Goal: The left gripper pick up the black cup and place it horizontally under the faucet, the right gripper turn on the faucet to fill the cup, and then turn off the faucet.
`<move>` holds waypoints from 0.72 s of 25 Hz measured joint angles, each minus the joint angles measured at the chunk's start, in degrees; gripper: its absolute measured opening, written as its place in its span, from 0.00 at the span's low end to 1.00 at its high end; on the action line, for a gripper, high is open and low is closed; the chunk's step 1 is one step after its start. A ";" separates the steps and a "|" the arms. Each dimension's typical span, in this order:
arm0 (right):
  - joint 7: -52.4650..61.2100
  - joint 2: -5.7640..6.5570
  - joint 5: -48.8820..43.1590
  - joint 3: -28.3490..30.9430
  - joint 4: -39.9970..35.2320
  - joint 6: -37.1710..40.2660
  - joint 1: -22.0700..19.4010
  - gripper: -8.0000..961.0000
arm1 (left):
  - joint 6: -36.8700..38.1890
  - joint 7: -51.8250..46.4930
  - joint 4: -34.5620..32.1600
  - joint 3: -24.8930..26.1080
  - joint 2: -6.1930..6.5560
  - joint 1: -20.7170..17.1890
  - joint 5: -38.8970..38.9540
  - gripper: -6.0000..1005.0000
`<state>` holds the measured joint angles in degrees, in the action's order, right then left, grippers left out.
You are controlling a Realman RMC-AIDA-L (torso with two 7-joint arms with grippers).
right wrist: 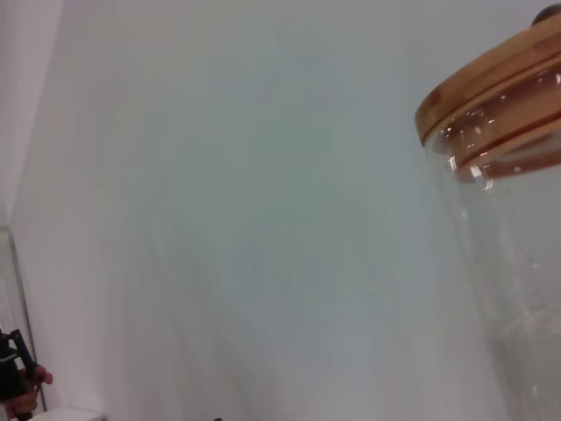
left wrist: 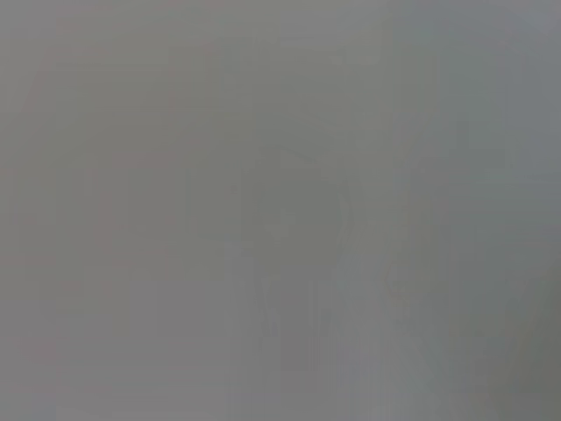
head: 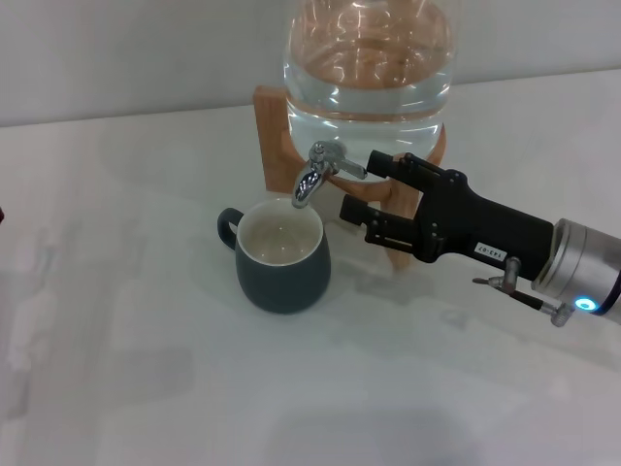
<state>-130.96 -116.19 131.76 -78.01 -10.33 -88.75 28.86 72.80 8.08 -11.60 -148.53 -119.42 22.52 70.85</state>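
1. I see the black cup as a squat, rounded charcoal mug with a cream-white inside and a small loop handle. It stands upright on the white table, mouth up, with its handle on the side away from my right gripper.
2. Its inside looks pale and bare; I cannot tell whether any water is in it.
3. The faucet is a small shiny chrome spigot with a downturned spout. It is fitted low on the clear glass water jar, which sits on a wooden stand. The spout hangs just above the far rim of the cup.
4. My right gripper comes in from the right side of the head view, its long black body lying low and nearly level over the table. The silver wrist and blue light trail behind it.
5. Its two fingers are spread apart. The upper fingertip is at the faucet's lever, while the lower one is just beside the cup's rim, apart from it.
6. The cup is just ahead of and below that gripper's fingertips, and nothing grips it.
7. My right wrist view shows the jar's glass wall and its wooden lid against a pale wall.
8. My left gripper is out of sight; the left wrist view is a plain grey blur.
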 joint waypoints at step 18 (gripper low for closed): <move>3.18 -0.01 0.02 -2.14 -0.95 -0.36 0.78 0.87 | -0.71 0.00 0.01 0.00 -0.02 0.77 -0.22 0.89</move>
<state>-127.79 -116.20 131.78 -80.15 -11.28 -89.10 29.64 72.09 8.08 -11.60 -148.53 -119.45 23.30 70.62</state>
